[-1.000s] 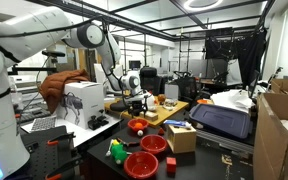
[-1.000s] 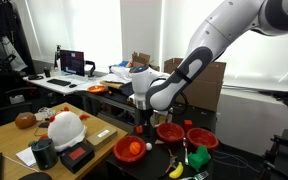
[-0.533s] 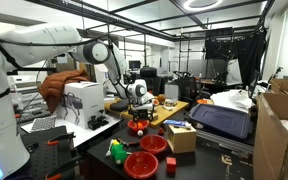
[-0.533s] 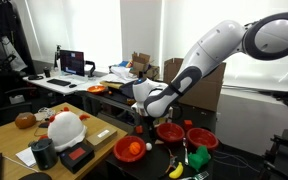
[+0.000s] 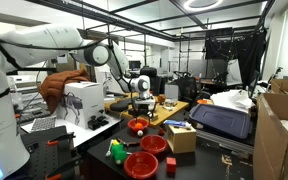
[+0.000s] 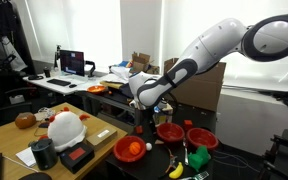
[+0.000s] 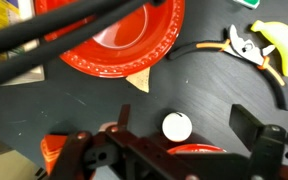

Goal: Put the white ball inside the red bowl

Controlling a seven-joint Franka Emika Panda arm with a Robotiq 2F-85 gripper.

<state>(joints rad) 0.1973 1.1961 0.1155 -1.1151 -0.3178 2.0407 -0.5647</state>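
Cluttered lab benches are crowding behind the black counter point(image 7: 214, 95), over which the white arm point(image 6: 219, 45) is reaching. The hand point(image 7: 187, 130) is hovering with its fingers point(image 7: 246, 122) spread wide, gripping nothing. The white ball point(image 7: 176, 126), round and so showing no long axis, is lying free between them near the counter's edge. It is sitting just at the rim of a red bowl point(image 7: 199, 151); it is outside, on the counter.
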